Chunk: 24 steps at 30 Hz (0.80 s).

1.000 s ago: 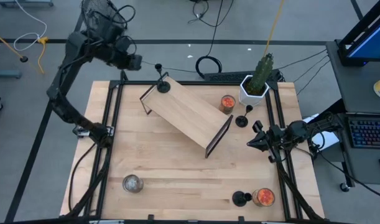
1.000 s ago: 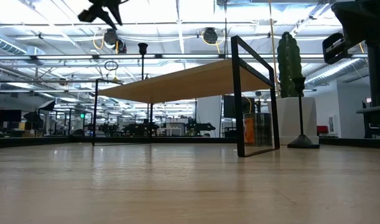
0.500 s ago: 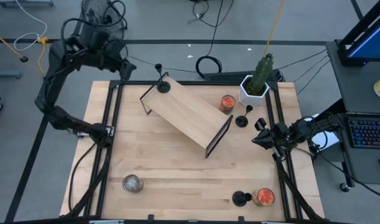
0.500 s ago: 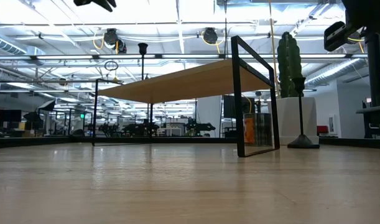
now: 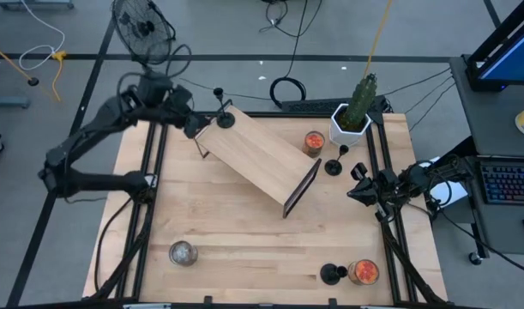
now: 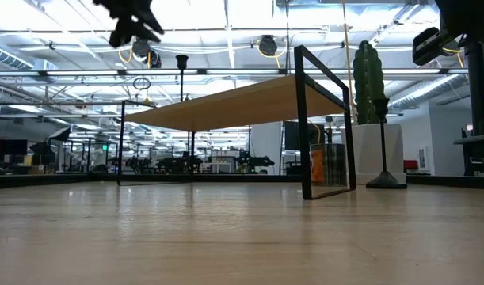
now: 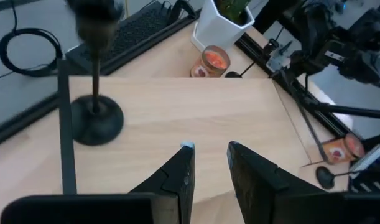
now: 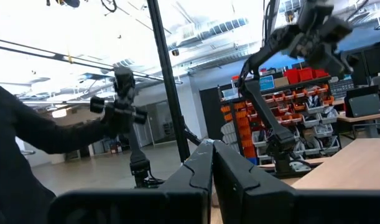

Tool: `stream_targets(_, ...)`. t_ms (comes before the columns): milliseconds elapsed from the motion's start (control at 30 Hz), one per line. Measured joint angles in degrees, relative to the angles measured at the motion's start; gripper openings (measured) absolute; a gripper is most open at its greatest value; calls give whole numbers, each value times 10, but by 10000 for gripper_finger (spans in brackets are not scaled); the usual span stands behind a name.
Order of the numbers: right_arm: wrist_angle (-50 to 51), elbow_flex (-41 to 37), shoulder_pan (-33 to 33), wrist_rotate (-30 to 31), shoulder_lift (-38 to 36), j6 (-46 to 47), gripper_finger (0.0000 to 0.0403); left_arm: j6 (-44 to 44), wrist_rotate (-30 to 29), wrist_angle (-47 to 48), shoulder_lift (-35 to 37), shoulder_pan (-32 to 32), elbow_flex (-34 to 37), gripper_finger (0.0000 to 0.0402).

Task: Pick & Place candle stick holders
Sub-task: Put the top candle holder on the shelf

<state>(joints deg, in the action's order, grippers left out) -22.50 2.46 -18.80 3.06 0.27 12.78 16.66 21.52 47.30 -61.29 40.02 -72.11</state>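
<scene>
One black candle stick holder [image 5: 225,118] stands by its round base on the far left end of a low wooden shelf [image 5: 257,159]; the left wrist view shows that holder [image 7: 95,117] ahead of the fingers. My left gripper [image 5: 193,127] hovers open just left of it, above the shelf's end, with nothing between its fingers [image 7: 208,152]. A second holder [image 5: 334,166] stands on the table beside the white plant pot. A third holder [image 5: 331,274] stands near the front right edge. My right gripper [image 5: 354,185] waits shut at the table's right side.
A cactus in a white pot [image 5: 352,120] stands at the back right, with a candle jar [image 5: 313,142] next to it. Another candle jar [image 5: 363,272] sits beside the third holder. A glass jar [image 5: 183,252] stands front left. The shelf lies slantwise across the table's middle.
My left gripper has swung from behind the table's far left corner down and toward the near edge, coming to the shelf's far left end beside the holder there, tipping and rolling as it went. Its fingers keep the same gap. The holders have not moved.
</scene>
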Motion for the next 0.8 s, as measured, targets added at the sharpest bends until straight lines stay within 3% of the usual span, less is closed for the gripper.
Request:
stream_targets(200,-9,0,0,1,0,0,4,41,31,-102,86,0,150,102)
stream_targets(367,-57,0,0,1,0,0,4,56,39,-148,167,0,230,102)
stream_targets(667,-77,0,0,4,0,-1,4,56,-28,-115,264,1,267,102)
stream_targets(800,-77,0,0,48,0,-17,4,77,-37,-114,273,2,267,102)
